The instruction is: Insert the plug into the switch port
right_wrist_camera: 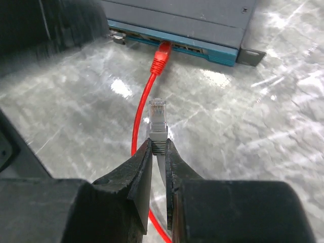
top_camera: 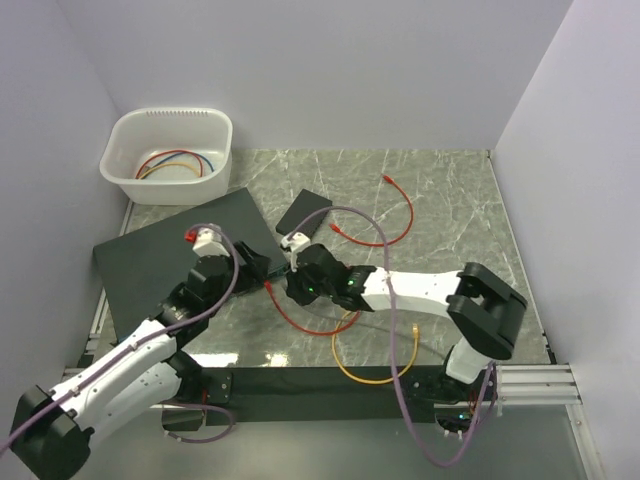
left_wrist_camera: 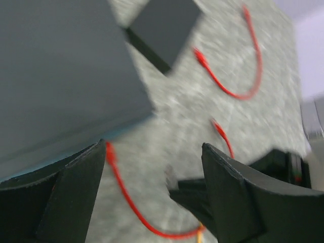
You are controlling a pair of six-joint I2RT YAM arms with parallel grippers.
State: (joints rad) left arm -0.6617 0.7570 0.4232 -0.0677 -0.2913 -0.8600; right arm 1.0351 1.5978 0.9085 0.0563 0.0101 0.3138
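Red network plug with clear tip point(right_wrist_camera: 161, 54), ending a thin red cable point(right_wrist_camera: 139, 121): seated tip-first in a switch port point(right_wrist_camera: 165, 45) on the teal-blue front face of the large flat black slab-shaped switch point(top_camera: 170, 260), which lies at 9 o'clock on the grey-green marble tabletop point(top_camera: 450, 200). Left end effector point(left_wrist_camera: 153, 152): fingers spread wide with nothing between them, hovering at the switch's front corner above the red cable. Right end effector point(right_wrist_camera: 159, 144): closed on the boot of a grey cable plug with clear tip point(right_wrist_camera: 158, 119), which points toward 12 o'clock at the teal face, well short of it and just right of the red cable. Small black rectangular box point(top_camera: 303, 211): at 1 o'clock of the switch. Second loose red cable point(top_camera: 408, 215): curved, at 1 o'clock of the tabletop's centre. Orange-yellow cable point(top_camera: 365, 378): looped at 6 o'clock, near the arm bases. White plastic basin point(top_camera: 160, 188): at 11 o'clock, holding coiled coloured cables.
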